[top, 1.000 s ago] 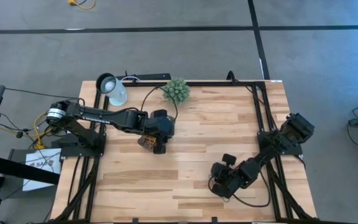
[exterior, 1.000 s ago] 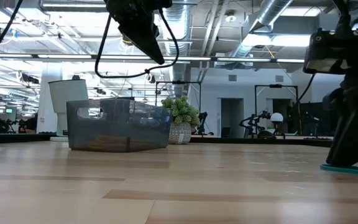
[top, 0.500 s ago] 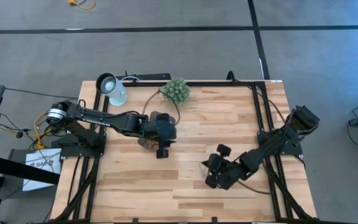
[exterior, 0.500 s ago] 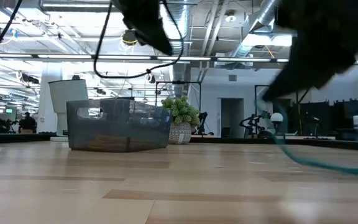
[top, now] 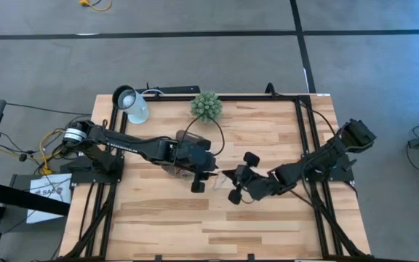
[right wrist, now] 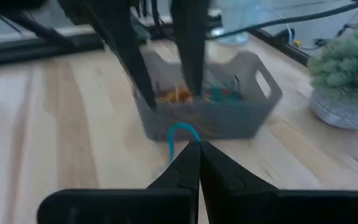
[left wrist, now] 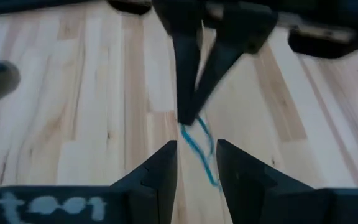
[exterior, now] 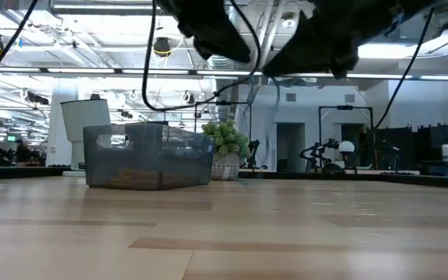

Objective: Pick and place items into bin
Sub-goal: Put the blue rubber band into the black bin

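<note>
A thin teal band is held by my right gripper, which is shut and sits above mid-table, just right of the bin. My left gripper is open and faces it; its two fingers stand on either side of the band's free end, and I cannot tell whether they touch it. The bin, a smoky grey tray, rests on the table and holds several orange, yellow and teal bands. In the high view my left arm covers most of it. The low view shows the bin with both grippers well above the table. My right gripper pinches the teal band between its two fingertips, at one end of the loop. The fingers come from the table's right side. A short arc of band sticks out past the tips. The band is lifted clear of the table and slack.
A spiky green plant ball in a pot stands at the far edge, and a white lamp head at the far left corner. Cables run along the far and right edges. Bare wood lies toward the near edge.
My right gripper has swung from the near right part of the table up and leftward to my left gripper, lifting the teal band from lying on the wood to hanging clear. My left gripper has moved right and slightly nearer, away from above the bin.
</note>
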